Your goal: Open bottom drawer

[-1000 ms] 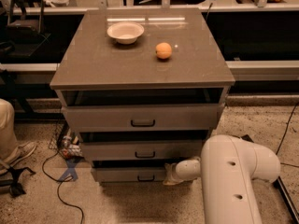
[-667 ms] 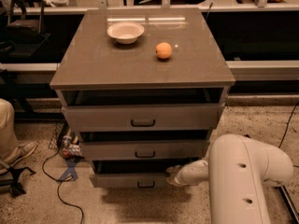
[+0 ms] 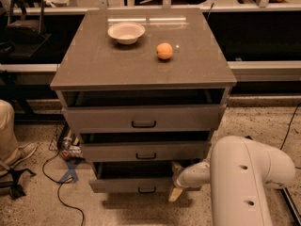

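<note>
The bottom drawer point(image 3: 134, 184) is the lowest of three grey-brown fronts with a small black bar handle point(image 3: 147, 190). It stands pulled out a little, with a dark gap above its front. The middle drawer point(image 3: 143, 151) and the top drawer point(image 3: 141, 118) also stick out slightly. My white arm point(image 3: 244, 182) reaches in from the lower right. My gripper point(image 3: 177, 187) is at the right end of the bottom drawer's front, low near the floor.
On the cabinet top point(image 3: 99, 65) stand a white bowl point(image 3: 126, 32) and an orange point(image 3: 164, 51). A person's leg and shoe point(image 3: 11, 149) are at the left, with cables point(image 3: 61, 173) on the speckled floor. Dark shelving runs behind.
The bottom drawer has slid out further toward the camera, widening the gap above it. My arm and gripper have drawn back along with it.
</note>
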You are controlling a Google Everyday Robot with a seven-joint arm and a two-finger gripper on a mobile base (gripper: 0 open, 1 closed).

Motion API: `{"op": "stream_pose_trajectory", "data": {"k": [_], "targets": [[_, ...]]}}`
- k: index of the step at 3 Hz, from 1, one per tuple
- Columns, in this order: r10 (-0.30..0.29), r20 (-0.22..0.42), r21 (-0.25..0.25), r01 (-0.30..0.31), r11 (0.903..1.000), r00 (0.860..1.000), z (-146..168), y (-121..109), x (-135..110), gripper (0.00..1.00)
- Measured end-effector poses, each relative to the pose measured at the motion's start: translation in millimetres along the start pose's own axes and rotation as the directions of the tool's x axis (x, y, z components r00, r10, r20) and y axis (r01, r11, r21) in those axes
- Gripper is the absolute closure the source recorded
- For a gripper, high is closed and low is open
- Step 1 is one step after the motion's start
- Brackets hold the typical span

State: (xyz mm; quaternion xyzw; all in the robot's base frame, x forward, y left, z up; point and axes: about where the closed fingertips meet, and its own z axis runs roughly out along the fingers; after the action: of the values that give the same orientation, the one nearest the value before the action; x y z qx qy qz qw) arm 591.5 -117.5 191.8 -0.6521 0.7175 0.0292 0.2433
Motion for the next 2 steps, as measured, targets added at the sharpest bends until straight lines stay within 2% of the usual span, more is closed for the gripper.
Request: {"op": "stream_pose_trajectory", "data": {"k": [1, 2], "targets": [[0.0, 0.0, 0.0, 0.0, 1.0, 1.0, 0.0, 0.0, 0.0, 0.0], [-0.022, -0.04, -0.015, 0.021, 0.9997, 0.999, 4.5, -2.3, 5.0, 0.0]]}}
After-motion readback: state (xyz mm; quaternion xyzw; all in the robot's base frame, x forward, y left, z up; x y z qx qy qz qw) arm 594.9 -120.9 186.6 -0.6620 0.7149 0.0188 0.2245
